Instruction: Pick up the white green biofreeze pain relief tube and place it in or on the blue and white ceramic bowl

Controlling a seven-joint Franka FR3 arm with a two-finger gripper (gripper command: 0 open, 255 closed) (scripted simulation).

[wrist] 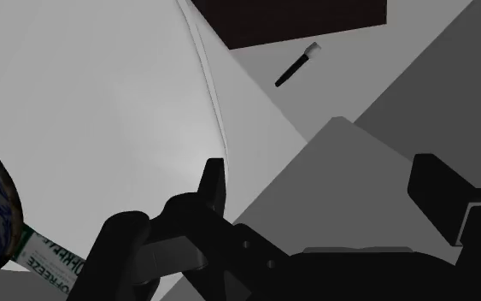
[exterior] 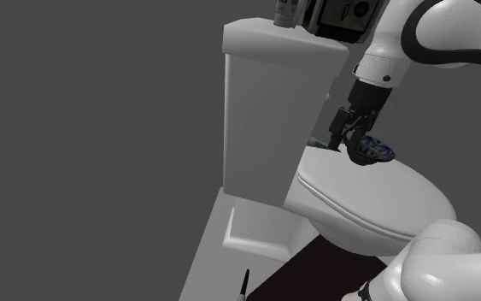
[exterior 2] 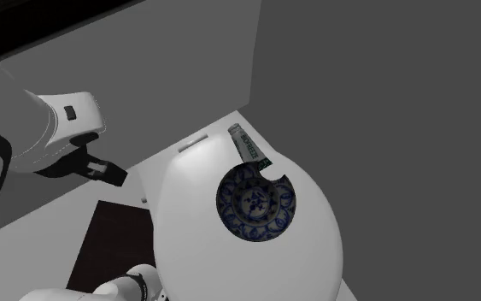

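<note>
Two black fingers (wrist: pixel 214 181) of the gripper (wrist: pixel 324 192) stand well apart with nothing between them: the gripper is wide open and empty. In the shoulder view it hangs right of centre, fingers pointing down, just beside the bowl (exterior: pixel 373 150) and above the closed toilet lid (exterior: pixel 384 205).

The tube (exterior 2: pixel 247 147) lies flat on the lid, slightly above centre in the second exterior view, between the bowl and the tank (exterior: pixel 272 111) end of the toilet. Its long axis runs diagonally. Its lower end meets the bowl's rim, where a white notch breaks the blue pattern. Whether that end rests on the rim or only against it cannot be determined.

Status: the pick is not yet done. The open stance suits an approach, since the fingers must straddle the tube across its narrow width. In the wrist view the tube, showing green lettering, sits next to the bowl and off to one side of the fingers, not between them. The hand therefore probably needs a sideways shift, and possibly a rotation, before descent.

Caution: the bowl is close to the grasp point. A finger landing on its rim may push or tip it. The lid looks smooth and curved, so the tube may slide.
</note>
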